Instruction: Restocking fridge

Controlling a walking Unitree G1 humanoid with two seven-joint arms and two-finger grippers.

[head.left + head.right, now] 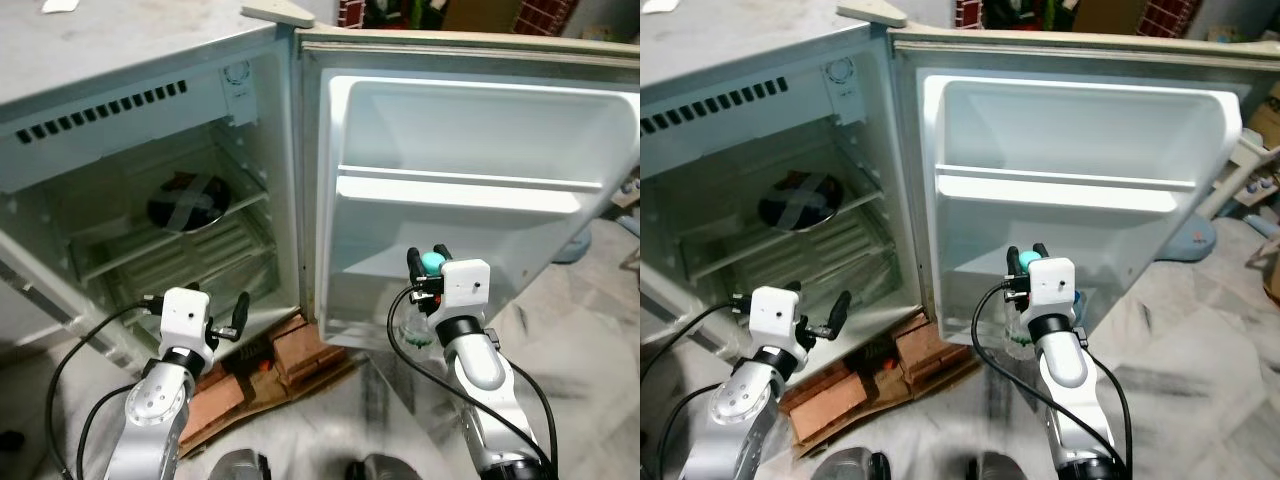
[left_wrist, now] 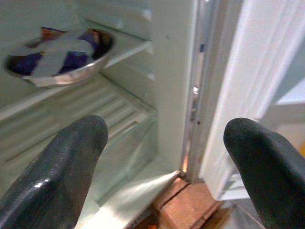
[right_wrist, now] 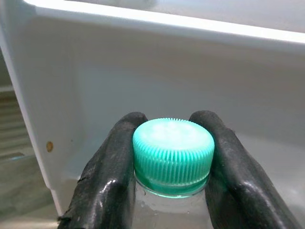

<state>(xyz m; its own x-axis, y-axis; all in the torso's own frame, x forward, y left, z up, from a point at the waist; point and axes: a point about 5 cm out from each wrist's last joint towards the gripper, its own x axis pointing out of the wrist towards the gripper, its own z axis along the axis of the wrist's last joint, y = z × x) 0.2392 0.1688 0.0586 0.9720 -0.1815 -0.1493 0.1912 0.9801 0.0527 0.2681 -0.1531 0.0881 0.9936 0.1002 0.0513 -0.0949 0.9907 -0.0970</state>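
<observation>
Two jaws around bottle (image 3: 172,157) cap.

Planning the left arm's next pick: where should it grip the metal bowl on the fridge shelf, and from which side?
Probably the rim of the metal bowl, nearest the open front. It lies shallow and wide on the fridge shelf, so a level approach by the open left hand suits; the low ceiling likely rules out coming from above.

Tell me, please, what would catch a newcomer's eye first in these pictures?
Most striking is the clear plastic bottle with a ribbed teal cap, pinched at the cap by the right gripper in front of the open white fridge door. Next comes the round metal dish with a dark, taped bundle on the fridge's inner shelf. The left gripper hovers open by the lower compartment.
</observation>
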